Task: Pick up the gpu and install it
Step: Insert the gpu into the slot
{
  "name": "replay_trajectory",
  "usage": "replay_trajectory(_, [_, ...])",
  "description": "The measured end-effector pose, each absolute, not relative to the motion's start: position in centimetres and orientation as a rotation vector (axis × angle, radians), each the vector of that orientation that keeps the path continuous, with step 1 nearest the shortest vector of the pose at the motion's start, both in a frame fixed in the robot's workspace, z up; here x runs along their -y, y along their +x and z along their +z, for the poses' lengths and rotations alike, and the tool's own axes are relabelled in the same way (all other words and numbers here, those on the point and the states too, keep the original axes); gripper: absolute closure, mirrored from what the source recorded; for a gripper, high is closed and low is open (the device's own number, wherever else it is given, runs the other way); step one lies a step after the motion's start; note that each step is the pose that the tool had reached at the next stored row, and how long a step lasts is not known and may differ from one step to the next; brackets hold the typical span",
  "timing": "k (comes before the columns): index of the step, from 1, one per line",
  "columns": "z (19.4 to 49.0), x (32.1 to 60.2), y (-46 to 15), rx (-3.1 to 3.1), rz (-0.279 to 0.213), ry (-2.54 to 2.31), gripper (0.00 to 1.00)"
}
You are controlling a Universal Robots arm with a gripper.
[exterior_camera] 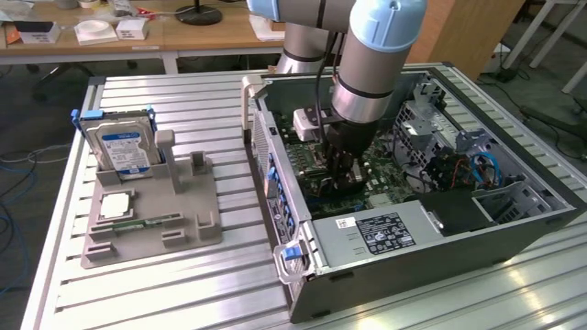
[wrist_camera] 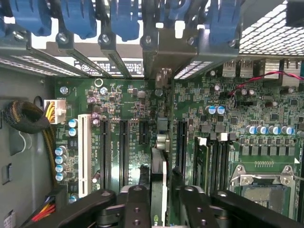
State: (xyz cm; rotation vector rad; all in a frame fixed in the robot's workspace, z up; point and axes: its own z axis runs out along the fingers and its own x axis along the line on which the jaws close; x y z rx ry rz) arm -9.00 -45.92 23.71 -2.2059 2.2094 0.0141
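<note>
The gpu (wrist_camera: 159,171) shows edge-on as a thin dark card with a pale edge, standing upright over the green motherboard (wrist_camera: 266,109) in line with the long black expansion slots (wrist_camera: 123,147). My gripper (wrist_camera: 160,194) is shut on it, with a black finger (wrist_camera: 137,209) on either side of the card. In the exterior view the gripper (exterior_camera: 341,175) reaches straight down into the open computer case (exterior_camera: 413,268), low over the board, and the arm hides most of the card there.
Blue slot latches (wrist_camera: 78,19) line the case's rear wall ahead of the card. A white slot (wrist_camera: 84,152) and cable bundle (wrist_camera: 28,118) lie to one side. Outside the case, a grey fixture (exterior_camera: 151,237) holds a blue-labelled hard drive (exterior_camera: 124,148) and a memory stick (exterior_camera: 147,223).
</note>
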Motion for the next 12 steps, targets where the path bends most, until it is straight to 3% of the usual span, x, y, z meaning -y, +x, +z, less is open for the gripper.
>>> replay_trajectory(3, [23.76, 45.93, -8.98, -2.210, 0.014, -2.207, 0.61])
replay_trajectory(12, [24.24, 45.93, -8.98, -2.209, 0.012, -2.206, 0.61])
